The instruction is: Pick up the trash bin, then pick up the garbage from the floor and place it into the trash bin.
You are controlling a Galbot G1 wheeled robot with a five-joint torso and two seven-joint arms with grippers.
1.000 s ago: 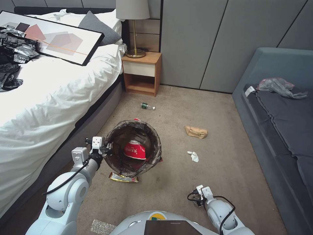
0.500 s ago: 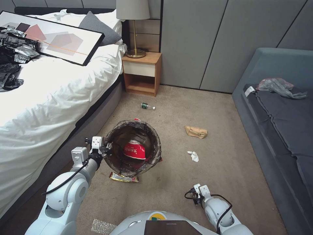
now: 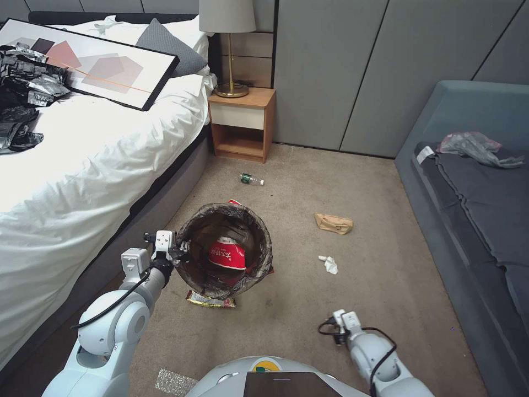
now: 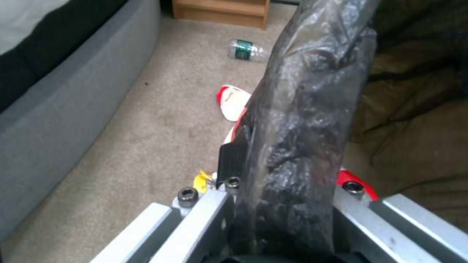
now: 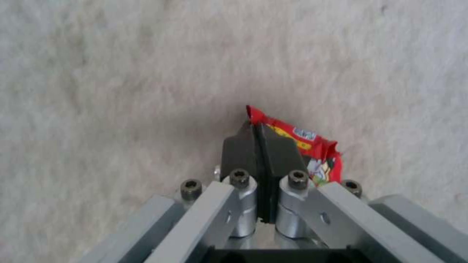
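- The left gripper (image 3: 177,251) holds the bin (image 3: 225,251) lifted off the carpet, close to the bed (image 3: 82,160) on the left. In the left wrist view its jaws are clamped on the bag-lined rim (image 4: 292,153).
- 1 red-and-white cup (image 3: 227,255) lies inside the bin. Another cup (image 4: 233,103) rests on the carpet just beyond the bin on its far side.
- The right gripper (image 3: 340,326) is low at the near right, well apart from the bin. Compared with 1 second ago it has shifted slightly right, while the bin has hardly moved.
- In the right wrist view the right gripper's jaws are pressed together on the edge of a red wrapper (image 5: 305,149), just above the carpet. The pinch looks narrow, so the wrapper could slip.
- Judged from this, the pick of 1 piece looks made. The carry across to the bin on the left is not yet done.
- More litter lies on the carpet. A yellow wrapper (image 3: 210,300) sits just under the bin's near side. A tissue (image 3: 329,264) and a tan bag (image 3: 333,223) lie to the right of the bin. A bottle (image 3: 250,179) lies far, near the nightstand (image 3: 242,124).
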